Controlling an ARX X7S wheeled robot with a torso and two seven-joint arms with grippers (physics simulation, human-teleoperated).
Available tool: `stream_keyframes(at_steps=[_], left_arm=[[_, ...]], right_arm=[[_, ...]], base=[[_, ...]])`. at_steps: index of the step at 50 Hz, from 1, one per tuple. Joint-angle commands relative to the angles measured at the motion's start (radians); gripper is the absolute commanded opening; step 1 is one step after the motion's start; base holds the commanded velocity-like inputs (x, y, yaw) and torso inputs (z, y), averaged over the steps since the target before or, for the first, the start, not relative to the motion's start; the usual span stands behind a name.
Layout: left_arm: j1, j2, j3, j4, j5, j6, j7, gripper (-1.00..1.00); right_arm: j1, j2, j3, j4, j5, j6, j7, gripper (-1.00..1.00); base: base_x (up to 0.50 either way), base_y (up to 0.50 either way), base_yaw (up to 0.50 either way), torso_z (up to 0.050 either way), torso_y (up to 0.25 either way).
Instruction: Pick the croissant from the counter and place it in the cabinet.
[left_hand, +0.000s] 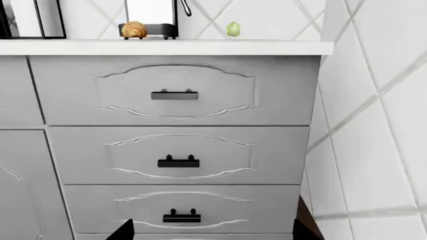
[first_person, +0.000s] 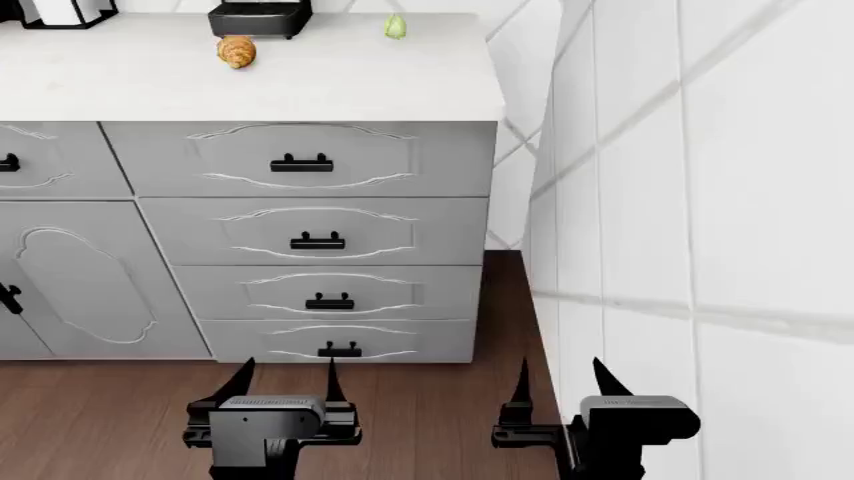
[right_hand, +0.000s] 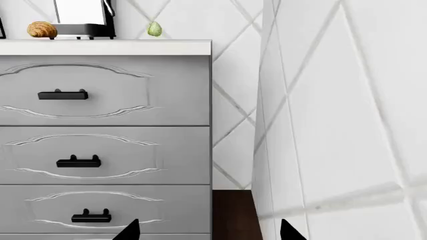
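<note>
The left gripper (first_person: 287, 385) and right gripper (first_person: 558, 382) both hang low in the head view, jaws spread wide and holding nothing, well short of the counter (first_person: 334, 85) and down near the bottom drawer level. In that view the croissant (first_person: 236, 51) lies toward the counter's back edge, just in front of a black stand (first_person: 260, 18), with a green ball (first_person: 395, 26) apart from it nearer the back right corner; a white tiled wall (first_person: 694, 200) stands close on the right arm's side. In the left wrist view the croissant (left_hand: 134, 30) sits on the counter beside the stand (left_hand: 150, 31), above the drawers (left_hand: 175, 155), and only the dark fingertips (left_hand: 121, 231) show, set apart. In the right wrist view the croissant (right_hand: 42, 30) appears far off near the counter's back edge, the ball (right_hand: 154, 29) closer to the right end, and the wall fills much of the frame. The task seems to be at its very start: the reach has not begun. Next, I judge, the robot must rise and close in on the counter, then bring the left gripper over the croissant. No cabinet opening is clearly identifiable here.
</note>
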Motion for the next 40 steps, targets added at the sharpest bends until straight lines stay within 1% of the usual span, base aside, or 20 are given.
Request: stream_keyframes(at_steps=[1,13,40], left_arm=[[0.000,-0.016,0.018,0.001,-0.015,-0.002,-0.018,1.00],[-0.004,-0.054,0.056,-0.001,-0.040,0.006,-0.050,1.00],[-0.004,-0.094,0.096,-0.007,-0.067,0.030,-0.089,1.00]], right_arm=[[-0.001,0.015,-0.021,-0.001,0.015,-0.001,0.020,1.00],[0.003,0.050,-0.063,-0.002,0.033,-0.018,0.071,1.00],[0.007,0.089,-0.123,-0.003,0.023,-0.031,0.122,1.00]], base=[[0.00,0.00,0.00,0.000,0.000],[0.00,0.00,0.00,0.000,0.000],[0.00,0.50,0.00,0.000,0.000]])
